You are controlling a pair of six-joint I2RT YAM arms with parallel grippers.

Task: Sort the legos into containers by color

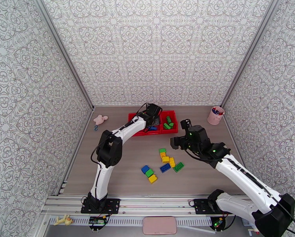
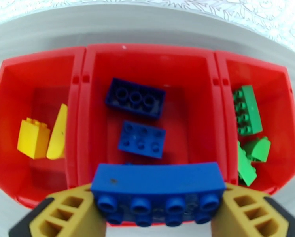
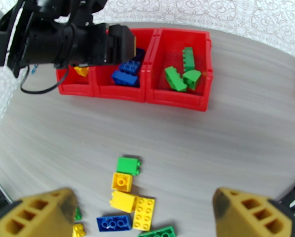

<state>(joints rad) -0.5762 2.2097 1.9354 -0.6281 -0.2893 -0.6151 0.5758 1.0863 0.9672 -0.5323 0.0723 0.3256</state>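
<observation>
Right gripper (image 3: 143,196) is spread wide with nothing between the fingers, hanging above the table (image 1: 210,170) just behind the loose legos. Loose legos, nearest first: a touching blue (image 1: 145,169), green (image 1: 149,173) and yellow (image 1: 152,178) trio. Just right of them and slightly farther back lie a flat blue brick (image 3: 114,223), a green plate (image 1: 178,166), a yellow 2x4 (image 3: 144,213) and two yellow blocks (image 3: 122,201) (image 3: 122,181). A green block (image 3: 128,166) caps the far end of that row. Well apart from them, farther back, is the red three-compartment tray (image 2: 147,49). Left gripper (image 2: 157,204) is over its near wall at the middle compartment, pinching a long blue brick (image 2: 155,179) by its ends, studs facing the camera. Both fingers (image 2: 64,212) meet the brick as far as I can see. Left compartment holds two yellow pieces (image 2: 33,138) (image 2: 58,133), side by side. Middle holds three blue bricks (image 2: 135,97) (image 2: 142,139): two apart, one studs-up and one underside-up, and the nearest mostly hidden behind the held brick. Right holds three green pieces (image 2: 247,109) (image 2: 257,149) (image 2: 245,166), the near two touching. Left of the tray sits a pink mouse toy (image 1: 100,119). Near the far right corner is a pink cup with pens (image 1: 215,115).
</observation>
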